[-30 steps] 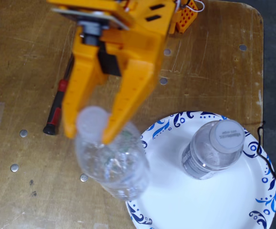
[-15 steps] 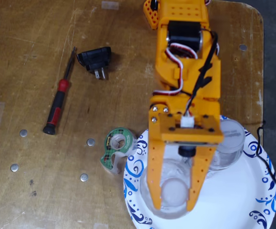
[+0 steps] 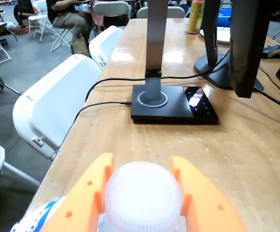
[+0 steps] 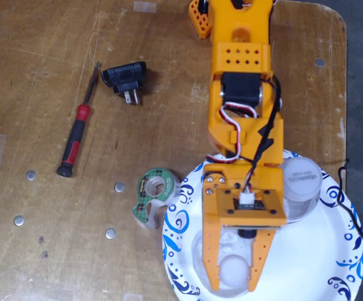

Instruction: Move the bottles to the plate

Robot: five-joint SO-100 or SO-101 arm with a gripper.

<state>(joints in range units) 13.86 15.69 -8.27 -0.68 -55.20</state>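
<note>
A crinkled clear bottle with a small white cap (image 4: 234, 271) stands on the white plate with blue swirls (image 4: 306, 263). My orange gripper (image 4: 234, 286) is shut on it, one finger on each side. In the wrist view the ribbed cap (image 3: 142, 198) fills the space between the fingers of the gripper (image 3: 142, 162), and a bit of plate rim (image 3: 36, 220) shows at lower left. The other bottle, with a wide grey-white cap (image 4: 301, 183), stands upright on the plate's upper right part, just right of my wrist.
A green tape dispenser (image 4: 154, 195) touches the plate's left rim. A red-handled screwdriver (image 4: 74, 141) and a black plug adapter (image 4: 126, 78) lie further left. In the wrist view a black lamp base (image 3: 171, 101), cables and a monitor stand (image 3: 217, 67) lie ahead, with white chairs (image 3: 57, 106) along the table's left edge.
</note>
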